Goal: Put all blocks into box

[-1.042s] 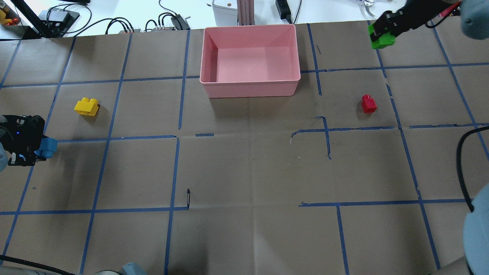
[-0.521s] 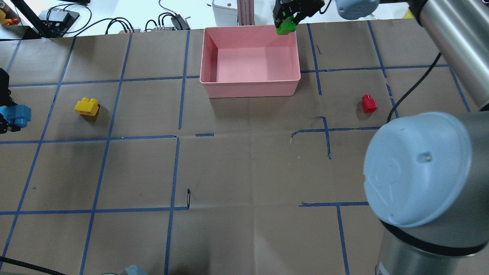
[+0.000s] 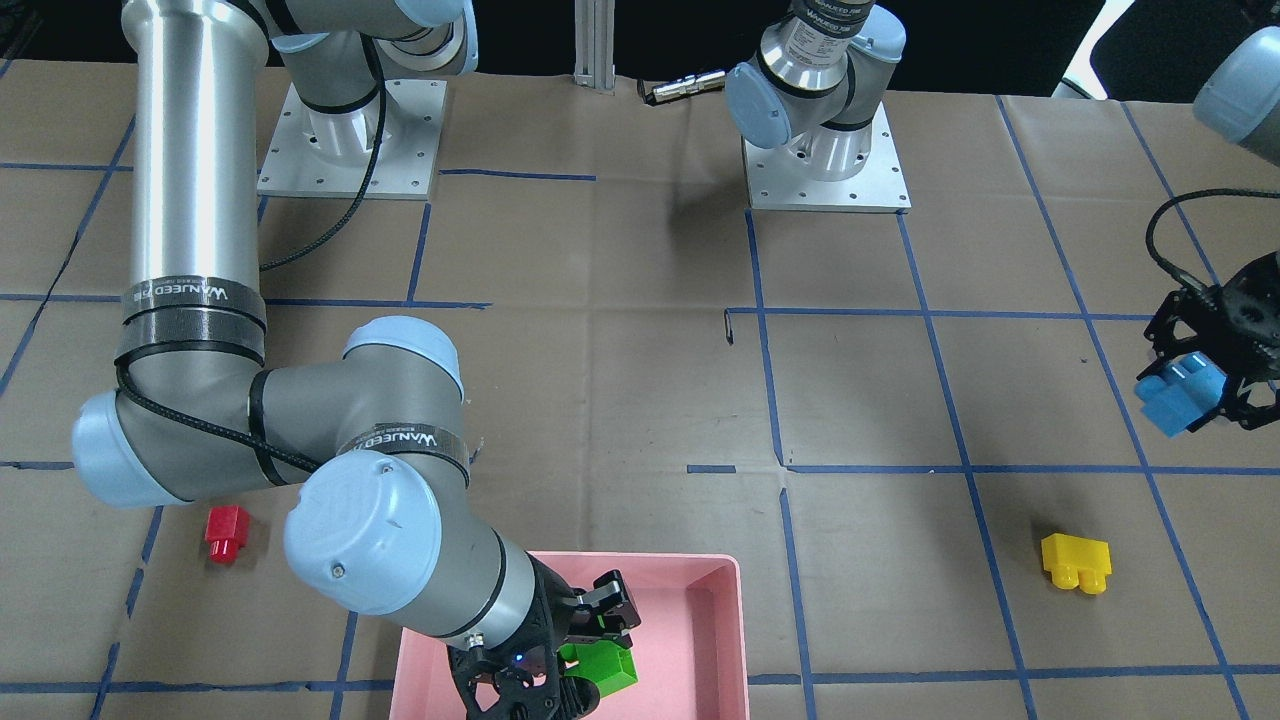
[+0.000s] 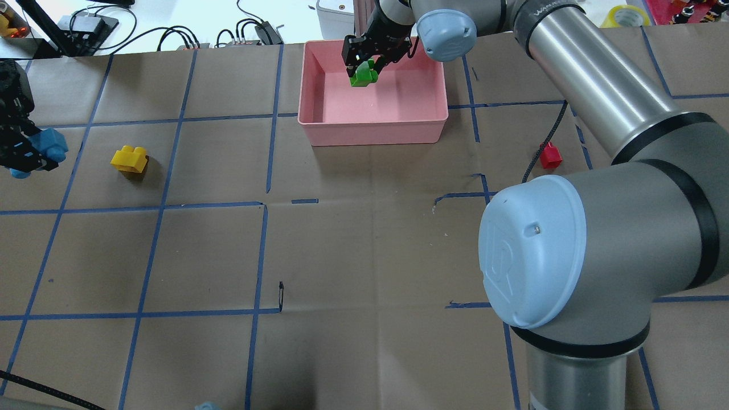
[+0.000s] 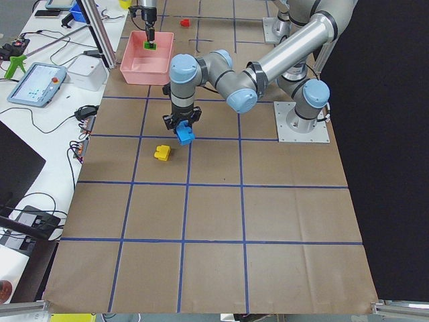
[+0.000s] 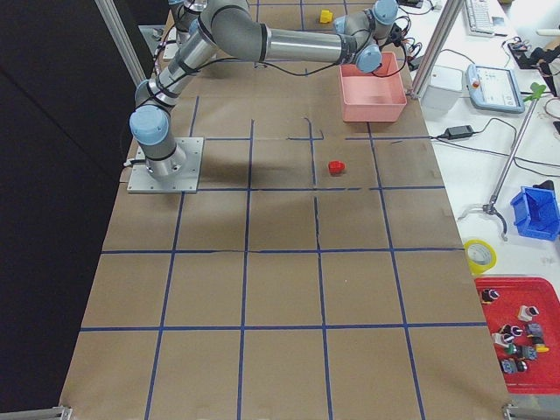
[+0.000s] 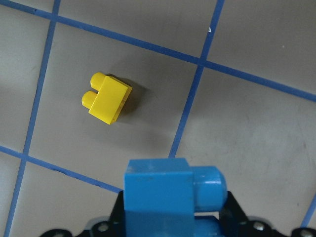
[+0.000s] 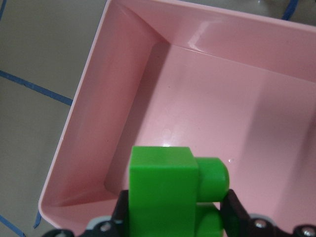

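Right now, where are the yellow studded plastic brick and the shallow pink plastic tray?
yellow studded plastic brick (image 4: 130,159): overhead view, main body.
shallow pink plastic tray (image 4: 376,134): overhead view, near outer wall.

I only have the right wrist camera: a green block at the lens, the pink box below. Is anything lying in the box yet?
Observer: No. The overhead view shows no loose block in the box; the green block hangs over it in the right pincer.
Operator: Where's the red one?
Observer: The red block lies on the table, off the box's end on the right arm's side, apart from it.
Operator: And the left arm?
Observer: The left pincer is shut on the blue block, near the yellow block but not touching it.
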### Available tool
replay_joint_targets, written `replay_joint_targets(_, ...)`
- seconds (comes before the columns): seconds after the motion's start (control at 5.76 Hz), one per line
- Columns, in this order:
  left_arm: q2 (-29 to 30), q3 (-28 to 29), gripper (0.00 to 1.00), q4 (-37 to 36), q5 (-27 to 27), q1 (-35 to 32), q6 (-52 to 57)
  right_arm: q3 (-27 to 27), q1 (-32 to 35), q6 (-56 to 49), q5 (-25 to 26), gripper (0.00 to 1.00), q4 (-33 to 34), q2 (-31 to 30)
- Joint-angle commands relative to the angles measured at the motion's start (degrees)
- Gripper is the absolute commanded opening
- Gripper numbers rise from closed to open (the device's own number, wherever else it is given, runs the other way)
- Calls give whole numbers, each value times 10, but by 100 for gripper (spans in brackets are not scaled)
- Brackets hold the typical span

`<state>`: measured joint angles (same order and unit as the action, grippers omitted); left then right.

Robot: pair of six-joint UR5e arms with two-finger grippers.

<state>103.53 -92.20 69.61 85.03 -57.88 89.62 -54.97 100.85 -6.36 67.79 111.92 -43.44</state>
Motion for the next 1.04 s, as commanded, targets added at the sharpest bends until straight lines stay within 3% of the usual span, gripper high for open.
replay_joint_targets(0.0, 67, 93, 6, 30, -5, -73, -243, -1, -1, -7, 0, 99, 4, -3)
replay_joint_targets(0.17, 105, 159, 6, 67, -1, -105, -372, -2, -7, -7, 4, 99, -5, -10)
replay_joint_targets(0.35, 136, 223, 6, 102, -1, -140, -503, -2, -27, -9, 48, 99, -9, -27)
replay_joint_targets(0.52, 166, 284, 6, 136, -2, -187, -640, -3, -58, -22, 78, 99, -111, -71)
replay_joint_targets(0.69, 196, 333, 6, 156, -3, -233, -758, -3, -85, -88, 110, 93, -194, -107)
replay_joint_targets(0.87, 218, 368, 6, 155, -4, -284, -824, -4, -106, -104, 169, 93, -204, -145)
